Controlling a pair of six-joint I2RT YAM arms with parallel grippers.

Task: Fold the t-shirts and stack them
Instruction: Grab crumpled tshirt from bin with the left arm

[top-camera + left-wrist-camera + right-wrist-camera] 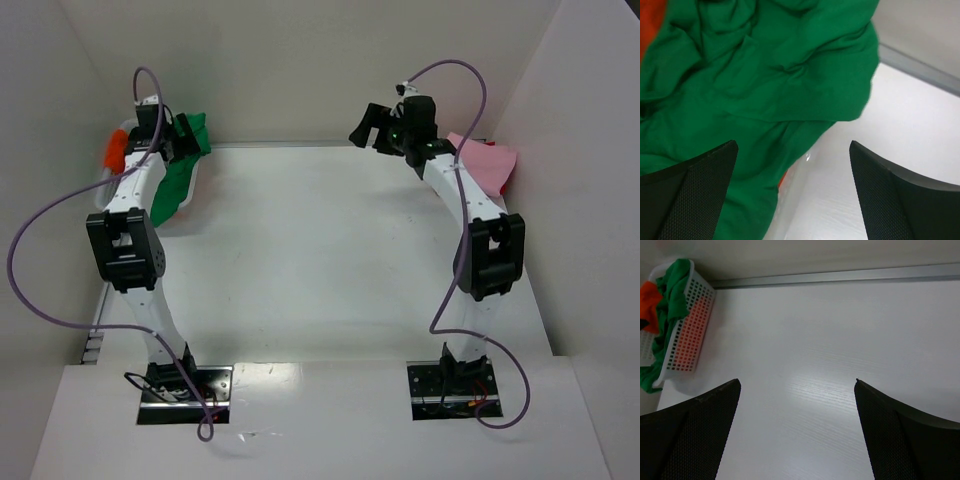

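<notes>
Saw left arm base and right arm base bolted side by side at near edge of counter, with purple cable looping off each arm. Traced left arm from base up to far-left corner. Found left end effector spread fully wide, gripping nothing, black fingers hanging just above green t-shirt. Located green t-shirt crumpled in white mesh basket at far-left corner of counter, with one end spilling over basket rim toward counter. Noted orange t-shirt bunched in same basket, touching green one, on side nearer left wall. Picked out orange-red cloth through mesh wall from right wrist view; couldn't tell which shirt. Found right end effector equally wide open and empty, raised over far-right part of counter, aimed across counter toward basket. Located pink t-shirt at far-right corner, just behind right arm, against side wall, well apart from basket. Couldn't tell from top view whether pink t-shirt was folded or just laid loose.
</notes>
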